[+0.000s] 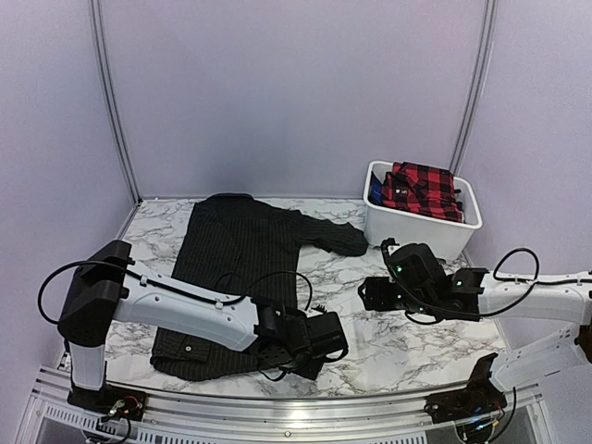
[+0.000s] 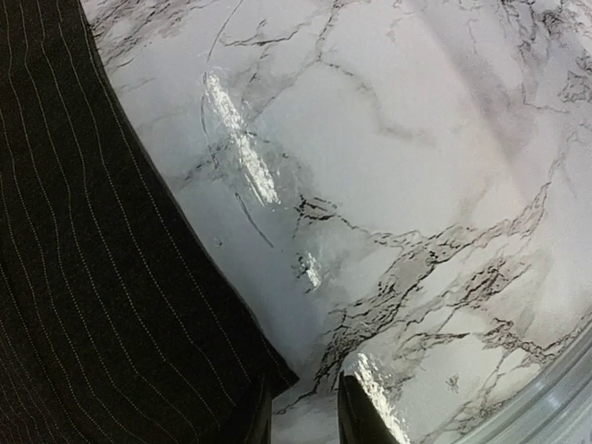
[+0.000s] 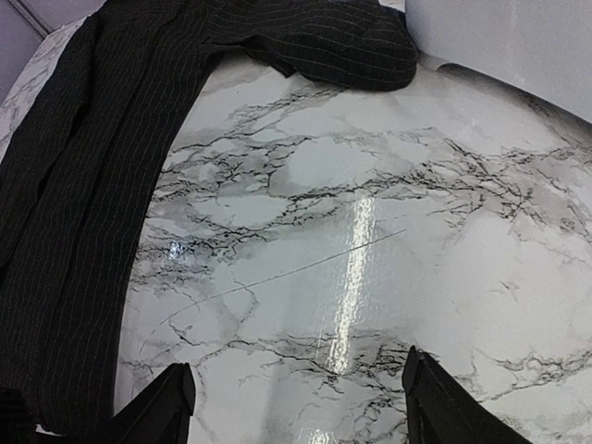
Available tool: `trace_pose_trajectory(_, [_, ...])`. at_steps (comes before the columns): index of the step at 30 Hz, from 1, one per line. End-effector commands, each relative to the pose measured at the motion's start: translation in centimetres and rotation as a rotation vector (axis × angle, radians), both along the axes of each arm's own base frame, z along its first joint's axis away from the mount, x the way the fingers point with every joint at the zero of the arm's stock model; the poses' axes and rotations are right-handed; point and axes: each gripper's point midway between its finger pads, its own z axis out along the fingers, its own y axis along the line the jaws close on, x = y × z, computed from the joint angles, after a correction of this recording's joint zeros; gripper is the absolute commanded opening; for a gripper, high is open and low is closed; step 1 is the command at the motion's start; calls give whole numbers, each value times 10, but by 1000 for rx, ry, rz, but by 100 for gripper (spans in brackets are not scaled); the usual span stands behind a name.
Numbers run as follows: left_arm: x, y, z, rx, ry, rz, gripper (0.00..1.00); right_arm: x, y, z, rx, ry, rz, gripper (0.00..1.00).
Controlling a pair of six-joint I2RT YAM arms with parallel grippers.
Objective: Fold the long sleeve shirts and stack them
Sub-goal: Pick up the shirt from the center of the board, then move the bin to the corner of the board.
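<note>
A black pinstriped long sleeve shirt (image 1: 236, 254) lies spread on the marble table, one sleeve (image 1: 333, 239) reaching right toward the bin. My left gripper (image 1: 319, 350) is low at the shirt's near right hem corner (image 2: 273, 370). Its jaws stand narrowly apart over bare marble, with the left finger (image 2: 257, 416) against the cloth edge. My right gripper (image 1: 370, 294) hovers wide open and empty over bare marble to the right of the shirt (image 3: 83, 203); its fingers (image 3: 435, 402) frame only table. A red-and-black plaid shirt (image 1: 421, 188) sits in the bin.
A white plastic bin (image 1: 416, 231) stands at the back right, its wall also shows in the right wrist view (image 3: 518, 46). The table's metal front rail (image 1: 277, 407) runs just in front of the left gripper. Pale walls enclose the table on three sides.
</note>
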Motion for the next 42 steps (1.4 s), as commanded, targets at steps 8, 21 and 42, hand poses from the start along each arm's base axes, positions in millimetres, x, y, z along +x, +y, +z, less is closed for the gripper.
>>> trace_pose_trajectory(8, [5, 5, -25, 101, -19, 0, 21, 4, 3, 7, 37, -19, -7, 73])
trace_pose_trajectory(21, [-13, 36, -15, 103, 18, -20, 0, 13, -2, 2, -45, -27, -31, 74])
trace_pose_trajectory(42, [-75, 90, 27, -70, 167, -166, 0, 150, -15, 6, 151, -112, -67, 74])
